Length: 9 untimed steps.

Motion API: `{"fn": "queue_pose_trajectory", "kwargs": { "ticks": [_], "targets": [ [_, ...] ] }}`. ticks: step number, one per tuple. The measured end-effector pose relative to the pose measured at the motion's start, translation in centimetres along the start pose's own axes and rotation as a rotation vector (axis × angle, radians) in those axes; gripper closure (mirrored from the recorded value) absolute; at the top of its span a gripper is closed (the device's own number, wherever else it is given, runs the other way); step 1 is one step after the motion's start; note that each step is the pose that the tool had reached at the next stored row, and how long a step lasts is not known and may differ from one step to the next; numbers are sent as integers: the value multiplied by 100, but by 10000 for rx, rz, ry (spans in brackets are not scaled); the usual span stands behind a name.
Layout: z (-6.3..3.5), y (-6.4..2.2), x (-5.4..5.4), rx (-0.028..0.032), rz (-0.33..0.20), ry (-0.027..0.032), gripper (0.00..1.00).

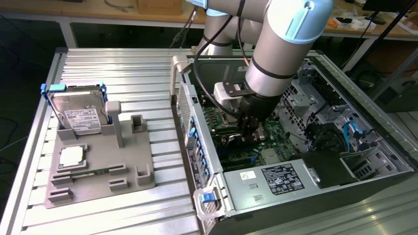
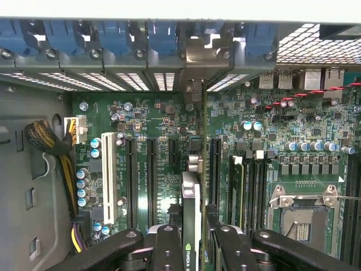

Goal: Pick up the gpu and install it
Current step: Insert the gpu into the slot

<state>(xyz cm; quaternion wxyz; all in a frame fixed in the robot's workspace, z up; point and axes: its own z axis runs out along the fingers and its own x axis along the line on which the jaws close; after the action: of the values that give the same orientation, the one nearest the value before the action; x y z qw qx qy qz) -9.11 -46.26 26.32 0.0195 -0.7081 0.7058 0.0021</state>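
Ribbed aluminium forms the worktable; at its left side in the exterior view sits a grey fixture tray carrying a silver hard drive in a blue frame near the tray's far edge, a processor chip and a green RAM stick toward its near edge; an open computer case lies on the table's other side, motherboard facing up; the arm reaches down into the case, and the gripper is clamped on the gpu, which stands on edge between the black fingers, over the board's expansion slots, its bracket end toward the case's rear wall of blue slot latches.
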Motion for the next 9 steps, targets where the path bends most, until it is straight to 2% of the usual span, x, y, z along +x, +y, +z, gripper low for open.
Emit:
{"fn": "queue_pose_trajectory", "kwargs": {
  "ticks": [9],
  "targets": [
    [31,3,1,6,0,1,73]
  ]
}}
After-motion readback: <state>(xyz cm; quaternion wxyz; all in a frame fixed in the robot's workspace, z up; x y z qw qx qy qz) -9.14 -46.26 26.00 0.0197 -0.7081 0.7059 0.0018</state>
